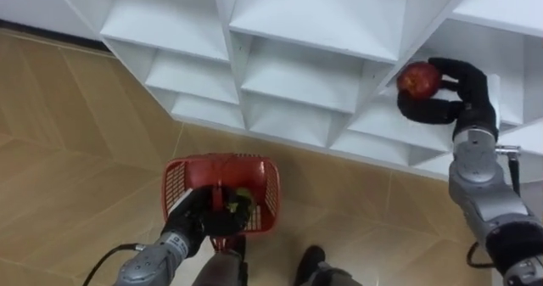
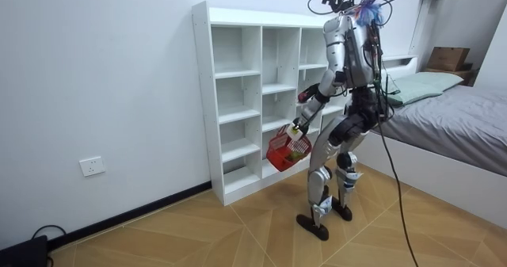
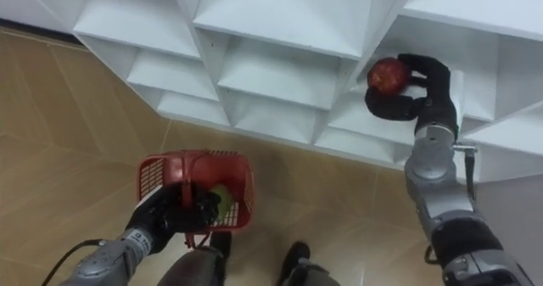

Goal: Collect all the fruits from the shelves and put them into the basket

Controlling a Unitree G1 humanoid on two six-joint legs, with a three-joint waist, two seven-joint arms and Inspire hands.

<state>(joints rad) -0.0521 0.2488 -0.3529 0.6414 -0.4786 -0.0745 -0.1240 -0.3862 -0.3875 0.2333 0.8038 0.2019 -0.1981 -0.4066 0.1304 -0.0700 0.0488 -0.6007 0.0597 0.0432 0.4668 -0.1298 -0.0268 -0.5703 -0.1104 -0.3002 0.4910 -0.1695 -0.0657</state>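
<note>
Right hand (image 1: 450,95) grips apple (image 1: 419,80) at closet (image 1: 322,31)

apple (image 1: 418,80) at shelf (image 1: 322,14) front on right, basket (image 1: 174,187) lower left

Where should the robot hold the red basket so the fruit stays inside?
Probably by the handle arching over its open top, coming from above. The red basket then hangs mouth up, keeping the fruit inside. The left hand grips the handle there. The right hand holds an apple.
</note>
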